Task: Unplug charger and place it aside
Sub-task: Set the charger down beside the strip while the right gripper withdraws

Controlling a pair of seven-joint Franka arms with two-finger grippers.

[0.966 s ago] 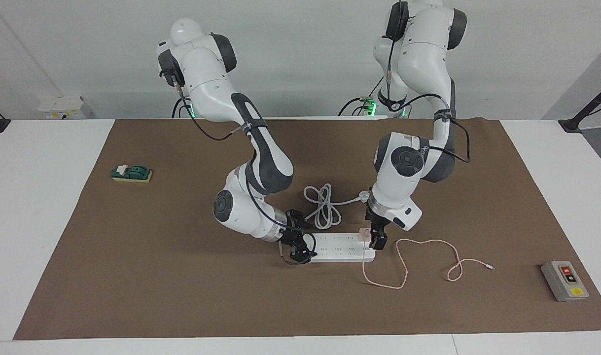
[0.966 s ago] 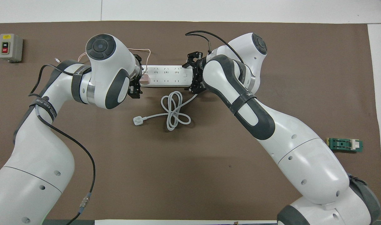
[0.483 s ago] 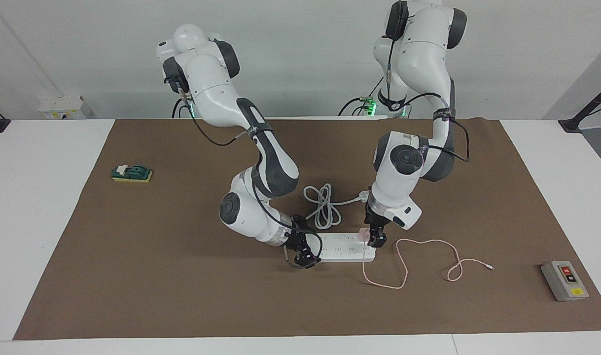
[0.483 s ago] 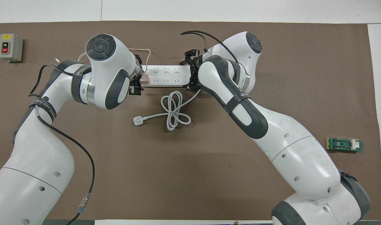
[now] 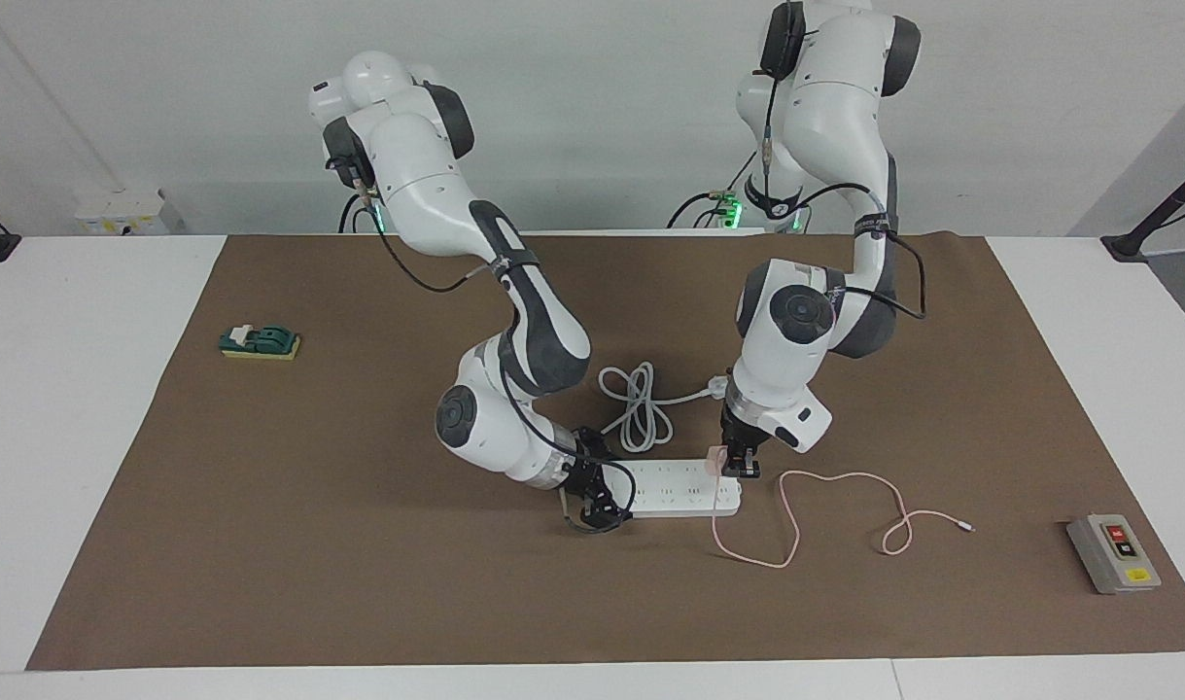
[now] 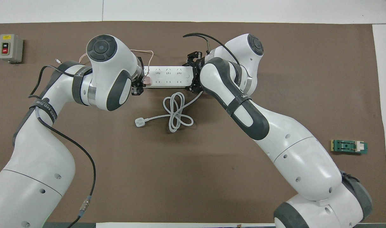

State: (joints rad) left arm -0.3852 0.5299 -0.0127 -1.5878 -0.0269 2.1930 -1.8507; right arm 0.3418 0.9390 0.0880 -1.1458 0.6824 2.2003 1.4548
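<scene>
Charger in left claw, mostly hidden.

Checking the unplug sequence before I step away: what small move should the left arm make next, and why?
Probably a straight pull up. The left end effector is shut on the charger, still plugged into the power strip, whose other end the right end effector sits at.

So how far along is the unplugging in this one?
Early. Done: the left gripper has shut on the charger, and the right gripper is down at the power strip's other end, apparently bracing it. Next: the pull. The charger sits in the strip, its cable slack on the mat. Left: lifting it out and setting it aside.
</scene>
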